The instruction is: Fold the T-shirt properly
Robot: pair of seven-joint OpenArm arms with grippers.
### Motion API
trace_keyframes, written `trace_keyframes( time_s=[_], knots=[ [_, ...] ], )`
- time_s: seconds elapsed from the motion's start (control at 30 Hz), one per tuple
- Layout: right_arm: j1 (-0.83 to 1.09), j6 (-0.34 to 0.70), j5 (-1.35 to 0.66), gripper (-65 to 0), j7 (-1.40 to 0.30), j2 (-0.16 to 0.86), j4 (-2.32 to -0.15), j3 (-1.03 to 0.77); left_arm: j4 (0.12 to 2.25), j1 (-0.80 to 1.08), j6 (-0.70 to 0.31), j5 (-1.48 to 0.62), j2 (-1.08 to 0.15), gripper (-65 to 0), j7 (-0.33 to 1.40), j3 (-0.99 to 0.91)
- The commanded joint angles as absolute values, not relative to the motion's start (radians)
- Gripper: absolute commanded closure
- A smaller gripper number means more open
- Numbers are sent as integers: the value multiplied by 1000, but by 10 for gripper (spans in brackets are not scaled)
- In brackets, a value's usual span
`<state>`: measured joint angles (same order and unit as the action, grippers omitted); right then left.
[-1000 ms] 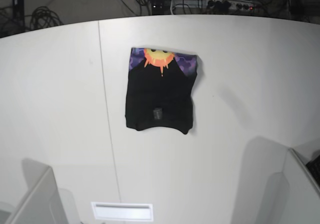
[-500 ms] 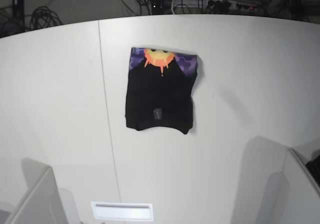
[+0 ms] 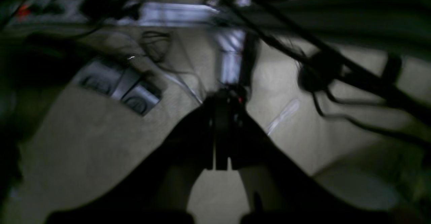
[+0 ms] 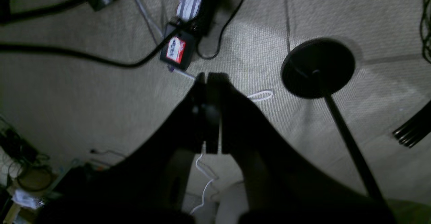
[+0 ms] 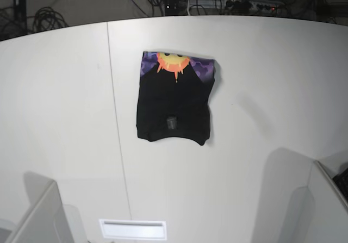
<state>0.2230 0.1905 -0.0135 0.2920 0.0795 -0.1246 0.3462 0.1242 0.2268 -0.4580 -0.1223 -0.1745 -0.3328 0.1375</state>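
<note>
Base view, one folded T-shirt [image 5: 174, 101], one table [image 5: 261, 91].

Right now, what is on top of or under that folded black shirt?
Nothing rests on the shirt; its sun print shows along the far edge. Under it is the white table, but the patch it covers can't be seen.

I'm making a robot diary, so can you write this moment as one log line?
T-shirt: folded on table | left jaws: shut | right jaws: shut
</note>
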Motion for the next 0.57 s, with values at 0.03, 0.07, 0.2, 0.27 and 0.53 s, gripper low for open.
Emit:
trace_keyframes(
  time_s=[0.03,0.07,0.2,0.27,0.53],
  knots=[
    [232,189,-10,0,297,73,-127,343,122,217,-453,-131,-188,0,-343,188],
    [232,189,-10,0,297,73,-127,343,122,213,-453,-131,-188,0,-343,199],
    [239,189,-10,0,297,73,-125,343,122,211,-453,-133,-186,0,-341,199],
    [236,189,-10,0,294,73,-122,343,122,211,-453,-128,-186,0,-343,205],
    [240,189,-10,0,297,67,-124,344,117,220,-453,-127,-170,0,-338,206]
  ],
)
